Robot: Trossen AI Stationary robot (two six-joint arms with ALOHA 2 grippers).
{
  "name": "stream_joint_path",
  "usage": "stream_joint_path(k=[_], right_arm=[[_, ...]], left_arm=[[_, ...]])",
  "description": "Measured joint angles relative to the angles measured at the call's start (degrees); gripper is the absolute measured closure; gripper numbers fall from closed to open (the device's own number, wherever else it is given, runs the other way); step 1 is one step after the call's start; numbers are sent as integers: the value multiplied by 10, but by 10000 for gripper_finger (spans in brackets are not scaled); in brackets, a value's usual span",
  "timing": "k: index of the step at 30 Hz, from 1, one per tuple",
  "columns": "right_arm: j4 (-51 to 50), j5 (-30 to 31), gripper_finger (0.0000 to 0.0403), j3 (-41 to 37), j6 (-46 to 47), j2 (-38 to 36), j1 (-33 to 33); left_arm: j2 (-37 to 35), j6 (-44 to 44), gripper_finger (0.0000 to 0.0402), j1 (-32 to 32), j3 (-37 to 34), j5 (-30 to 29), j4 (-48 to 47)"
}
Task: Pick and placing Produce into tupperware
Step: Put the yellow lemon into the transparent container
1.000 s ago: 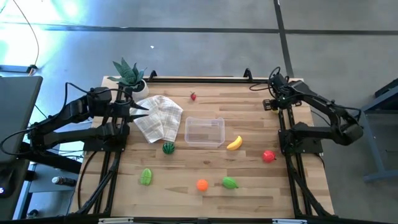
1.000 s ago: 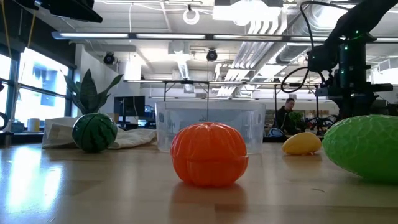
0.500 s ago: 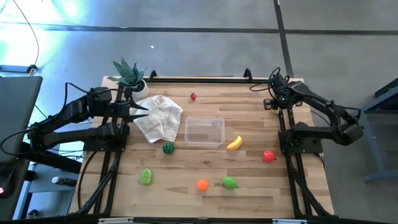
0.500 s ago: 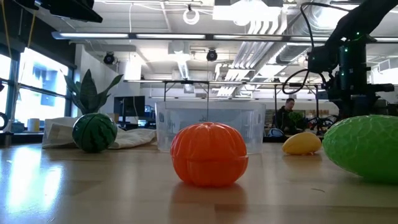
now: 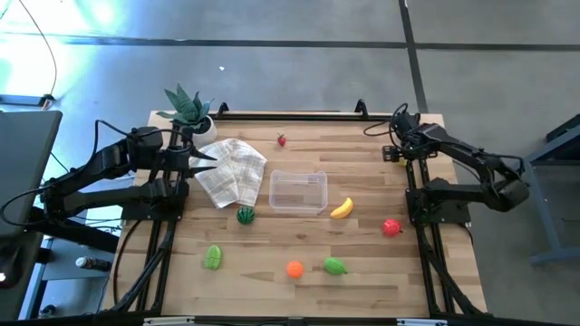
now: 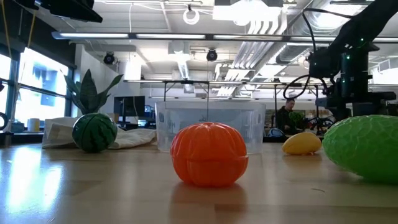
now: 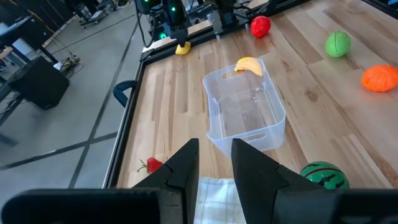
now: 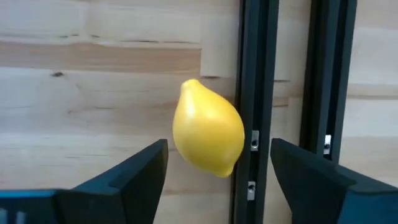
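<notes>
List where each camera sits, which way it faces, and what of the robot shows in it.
High view: overhead, looking down at a slant on the table; both arms show.
Low view: at tabletop height, looking level past the orange; one arm at upper right.
Left wrist view: on the left arm, facing the tupperware; left end effector shows.
Right wrist view: on the right arm, facing the lemon; right end effector open around it.
Shared: the tupperware shows in high, low and left wrist views.

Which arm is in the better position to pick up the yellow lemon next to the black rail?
The right arm, probably. The right gripper hangs open directly over the lemon, which lies against the rail. The left gripper waits over the cloth, on the far side of the tupperware.
</notes>
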Motion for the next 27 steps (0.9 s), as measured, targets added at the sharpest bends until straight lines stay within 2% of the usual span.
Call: stream_joint_path(k=[13, 27], right_arm=[[43, -22, 124, -1, -19, 90, 0], [46, -20, 124, 0, -18, 99, 0]], left_arm=[[0, 0, 316, 0, 0, 0, 0], [0, 0, 316, 0, 0, 0, 0]])
